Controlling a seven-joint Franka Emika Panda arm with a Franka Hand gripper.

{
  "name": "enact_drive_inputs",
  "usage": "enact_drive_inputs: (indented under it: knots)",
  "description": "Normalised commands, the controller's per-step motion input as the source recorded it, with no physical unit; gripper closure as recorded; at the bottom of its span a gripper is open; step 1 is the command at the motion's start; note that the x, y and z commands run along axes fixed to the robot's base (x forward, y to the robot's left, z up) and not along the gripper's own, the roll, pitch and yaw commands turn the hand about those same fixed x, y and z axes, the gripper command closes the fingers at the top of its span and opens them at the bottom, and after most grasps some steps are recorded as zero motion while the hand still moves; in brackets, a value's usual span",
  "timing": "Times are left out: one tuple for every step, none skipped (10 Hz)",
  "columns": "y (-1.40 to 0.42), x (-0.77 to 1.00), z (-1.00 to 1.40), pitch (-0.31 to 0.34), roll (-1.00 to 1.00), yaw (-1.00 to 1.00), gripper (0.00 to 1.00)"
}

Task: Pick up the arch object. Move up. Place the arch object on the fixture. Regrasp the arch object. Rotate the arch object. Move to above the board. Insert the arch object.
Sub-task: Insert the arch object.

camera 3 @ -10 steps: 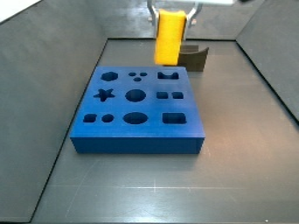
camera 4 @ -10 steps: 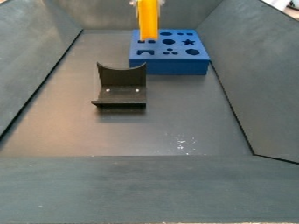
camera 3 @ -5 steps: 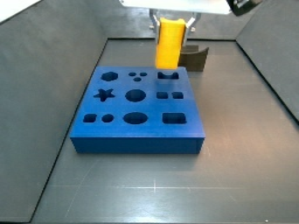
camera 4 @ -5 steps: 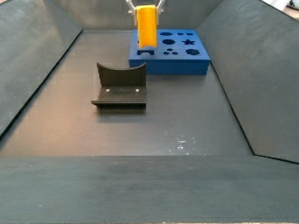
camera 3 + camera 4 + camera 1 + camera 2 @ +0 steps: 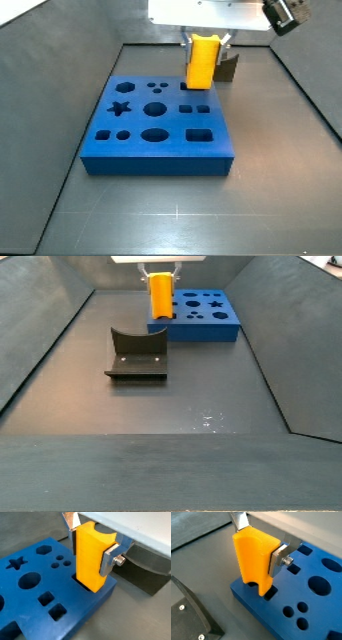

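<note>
Gripper [image 5: 93, 539] is positioned over the far-edge area of the board [image 5: 40, 619], fingers pinching the arch object [image 5: 92, 559] by its upper end. The silver finger plate [image 5: 281, 557] w/ screw presses one flat side; the opposite plate shows behind the block's top corner. Block hangs upright, long axis vertical, so its lower end can enter the matching arch hole [image 5: 264, 592]. In both wrist views the lower tip sits just above that hole. Fixture [image 5: 136, 354] stands empty, well apart from board. Insertion step appears underway; alignment w/ hole edges looks critical.
</note>
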Motion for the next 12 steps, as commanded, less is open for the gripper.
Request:
enact_drive_inputs:
  knots:
    - [-0.05,0.0,-0.31,0.0,0.07,0.0,1.0]
    - [-0.06,-0.16,-0.32,-0.019,0.07,-0.03,1.0]
    - [-0.04,-0.54,-0.2,-0.034,0.04,-0.12,1.0]
    - [0.0,-0.19,0.0,-0.003,0.0,0.0,1.0]
    - [0.0,0.0,-0.09,0.0,0.0,0.0,1.0]
    - [0.0,0.0,-0.4,-0.01,0.04,0.0,1.0]
    - [-0.11,0.0,-0.26,-0.014,0.01,0.0,1.0]
    - [-0.21,0.17,-0.23,-0.051,0.0,0.0,1.0]
    - [-0.23,0.23,-0.22,-0.09,0.0,0.0,1.0]
    - [-0.18,0.18,-0.23,-0.109,0.0,0.0,1.0]
    - [-0.1,0.06,-0.51,-0.111,0.01,-0.04,1.0]
    - [0.0,0.0,-0.89,-0.107,0.09,-0.04,1.0]
